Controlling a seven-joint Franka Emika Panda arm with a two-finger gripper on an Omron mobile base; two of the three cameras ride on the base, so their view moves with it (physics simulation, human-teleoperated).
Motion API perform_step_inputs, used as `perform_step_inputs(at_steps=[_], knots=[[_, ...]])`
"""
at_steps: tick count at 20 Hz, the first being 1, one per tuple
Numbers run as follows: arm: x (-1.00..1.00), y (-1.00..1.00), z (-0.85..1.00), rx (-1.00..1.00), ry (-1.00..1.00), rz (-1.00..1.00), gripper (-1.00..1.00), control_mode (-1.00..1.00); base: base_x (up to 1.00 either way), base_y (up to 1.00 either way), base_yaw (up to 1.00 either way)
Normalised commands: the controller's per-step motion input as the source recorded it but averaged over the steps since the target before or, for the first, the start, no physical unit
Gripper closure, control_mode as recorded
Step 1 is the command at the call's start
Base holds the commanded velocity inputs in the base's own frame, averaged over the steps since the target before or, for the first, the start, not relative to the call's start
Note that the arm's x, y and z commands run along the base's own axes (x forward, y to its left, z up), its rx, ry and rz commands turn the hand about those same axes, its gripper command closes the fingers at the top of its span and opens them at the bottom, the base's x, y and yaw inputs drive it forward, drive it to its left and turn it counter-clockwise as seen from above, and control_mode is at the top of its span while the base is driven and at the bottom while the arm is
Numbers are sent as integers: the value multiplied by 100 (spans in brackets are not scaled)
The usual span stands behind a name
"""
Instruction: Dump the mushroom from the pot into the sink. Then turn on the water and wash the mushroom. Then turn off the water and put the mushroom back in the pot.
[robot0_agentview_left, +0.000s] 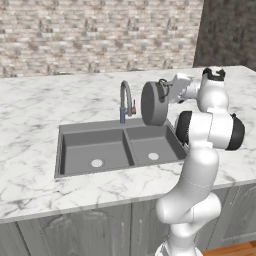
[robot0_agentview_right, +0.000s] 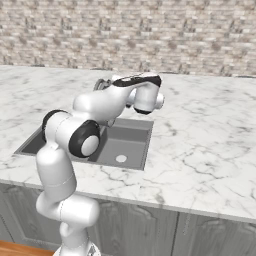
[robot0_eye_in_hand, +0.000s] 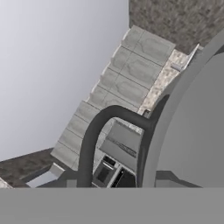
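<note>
The dark grey pot (robot0_agentview_left: 153, 103) hangs tipped on its side above the right basin of the sink (robot0_agentview_left: 80, 150), its flat round bottom facing left. My gripper (robot0_agentview_left: 167, 91) is shut on the pot at its upper loop handle. In the hand view that loop handle (robot0_eye_in_hand: 94, 135) arcs across the middle, and the pot wall (robot0_eye_in_hand: 192, 131) lies to the right. From the right base view my arm covers most of the pot, while the sink's right basin (robot0_agentview_right: 127, 135) shows below it. I cannot make out the mushroom in either basin or in the pot.
A curved faucet (robot0_agentview_left: 125, 100) with a small red-tipped lever stands behind the sink's divider, just left of the pot. White marble counter (robot0_agentview_left: 35, 115) surrounds the sink, with a brick wall behind. Each basin has a round light drain (robot0_agentview_left: 96, 163).
</note>
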Motion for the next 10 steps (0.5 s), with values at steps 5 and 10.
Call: perform_step_inputs(at_steps=[5, 10], knots=[[0, -25, 2, 13, 0, 0, 100, -100, 0, 0, 0], [3, -27, 0, 13, 0, 0, 100, -100, 0, 0, 0]])
